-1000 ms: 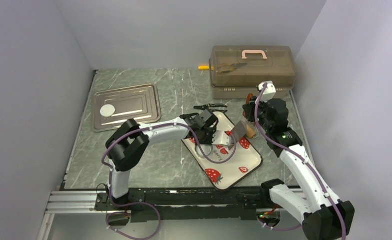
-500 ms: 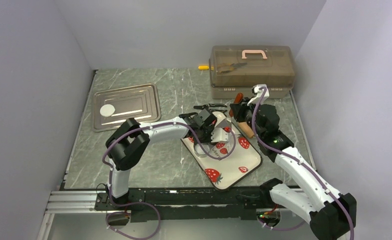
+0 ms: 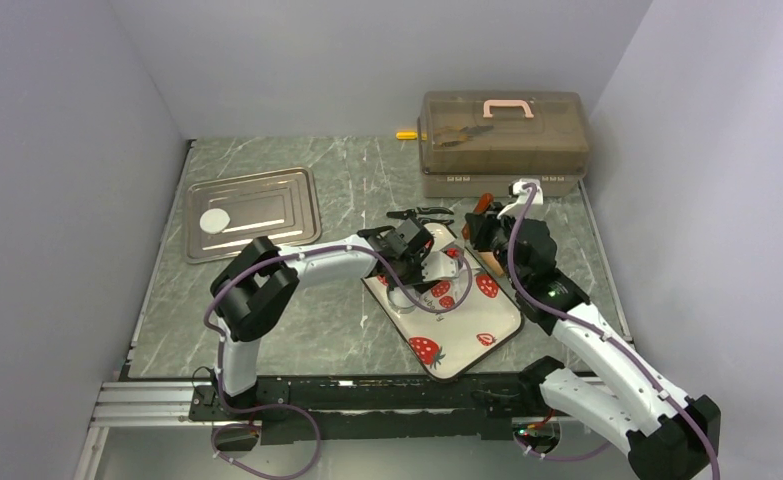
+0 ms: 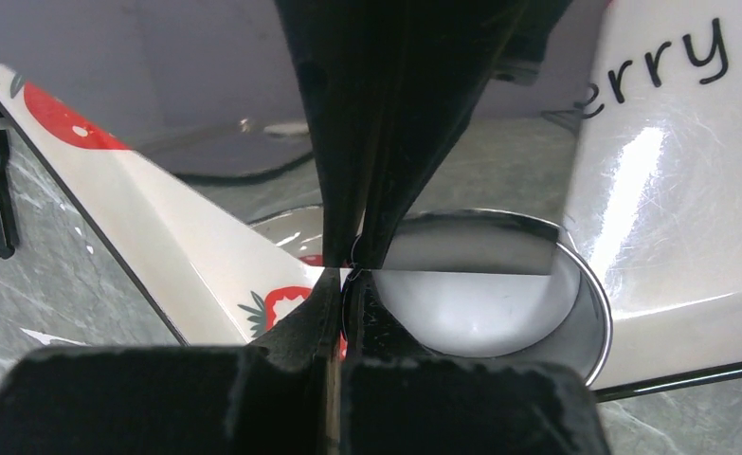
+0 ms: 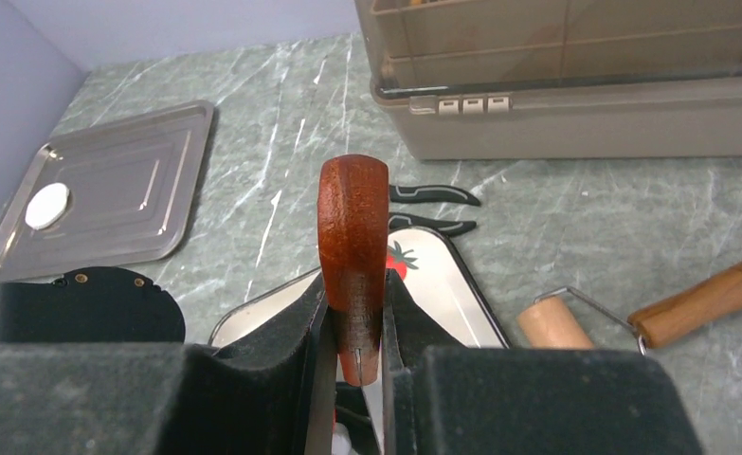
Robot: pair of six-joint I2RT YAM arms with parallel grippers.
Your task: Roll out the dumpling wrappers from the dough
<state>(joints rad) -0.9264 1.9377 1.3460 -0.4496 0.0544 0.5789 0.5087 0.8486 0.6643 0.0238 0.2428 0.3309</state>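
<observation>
At far left, lying flat on the metal tray (image 3: 267,205), one round white dumpling wrapper (image 3: 214,220). Toward the middle, over the strawberry plate (image 3: 467,352), left gripper (image 4: 357,270) pinched fully shut on the thin wall of a shiny ring (image 4: 471,246), white dough (image 4: 471,303) inside it. Further right, right gripper (image 5: 357,351) clamped narrowly on a reddish wooden handle (image 5: 352,237). Rightmost, a wooden roller (image 5: 551,322).
</observation>
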